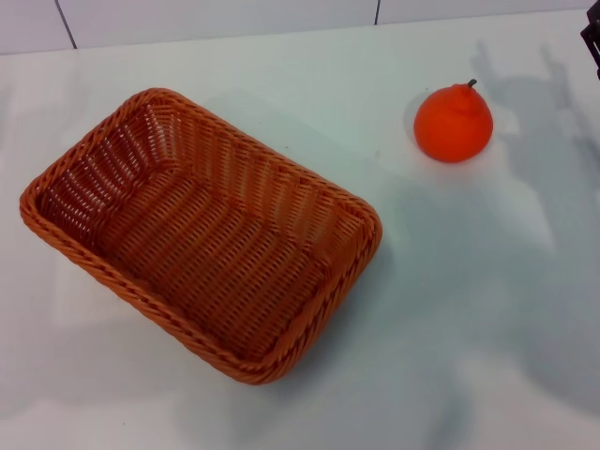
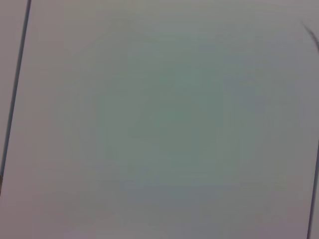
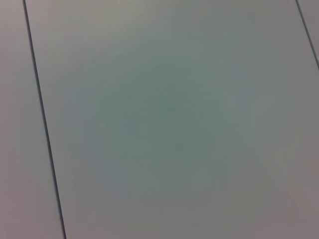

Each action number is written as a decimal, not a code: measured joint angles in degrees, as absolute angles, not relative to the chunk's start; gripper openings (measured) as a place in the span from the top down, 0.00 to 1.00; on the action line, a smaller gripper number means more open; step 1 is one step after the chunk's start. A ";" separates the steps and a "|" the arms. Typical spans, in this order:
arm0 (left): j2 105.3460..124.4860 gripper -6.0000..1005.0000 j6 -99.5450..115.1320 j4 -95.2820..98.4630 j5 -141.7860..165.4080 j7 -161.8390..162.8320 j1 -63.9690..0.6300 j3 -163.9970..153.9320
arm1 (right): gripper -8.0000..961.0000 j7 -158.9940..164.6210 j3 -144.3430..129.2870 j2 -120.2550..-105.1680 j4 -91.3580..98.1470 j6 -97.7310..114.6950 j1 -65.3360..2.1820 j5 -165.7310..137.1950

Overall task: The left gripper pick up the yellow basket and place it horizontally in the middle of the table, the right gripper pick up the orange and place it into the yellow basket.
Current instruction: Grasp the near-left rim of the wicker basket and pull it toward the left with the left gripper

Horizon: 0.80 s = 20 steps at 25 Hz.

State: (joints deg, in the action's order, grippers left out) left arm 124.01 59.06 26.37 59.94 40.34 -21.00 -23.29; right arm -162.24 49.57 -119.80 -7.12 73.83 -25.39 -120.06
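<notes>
The basket (image 1: 202, 230), an orange-brown woven wicker rectangle, lies empty on the white table (image 1: 450, 309) at the left of the head view, turned at a slant. The orange (image 1: 454, 124) stands upright on the table at the right rear, well apart from the basket. A small black part of the right gripper (image 1: 592, 39) shows at the right edge, beyond and to the right of the orange. The left gripper is out of view. Neither wrist view shows the basket, the orange or any fingers.
The table's far edge meets a pale wall with dark seams (image 1: 378, 11). Both wrist views show only flat grey panels with thin dark seam lines (image 2: 15, 84) (image 3: 44, 124). Arm shadows fall on the table at the right.
</notes>
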 joint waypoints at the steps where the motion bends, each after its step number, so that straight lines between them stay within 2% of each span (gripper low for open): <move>1: 124.01 0.15 59.06 26.37 59.94 40.34 -21.01 -23.29 | 0.01 -162.24 49.57 -119.80 -7.12 73.83 -25.40 -120.06; 12: 123.98 0.15 59.06 26.69 60.29 43.24 -21.04 -23.86 | 0.01 -162.24 49.57 -119.79 -7.12 73.64 -25.46 -120.06; 16: 122.91 0.15 59.10 31.16 61.87 58.04 -19.72 -30.00 | 0.01 -162.24 49.57 -119.80 -7.12 73.37 -25.48 -120.05; 20: 121.06 0.15 61.94 37.68 66.41 74.26 -19.01 -34.73 | 0.01 -162.24 49.57 -119.80 -7.14 73.31 -25.56 -120.06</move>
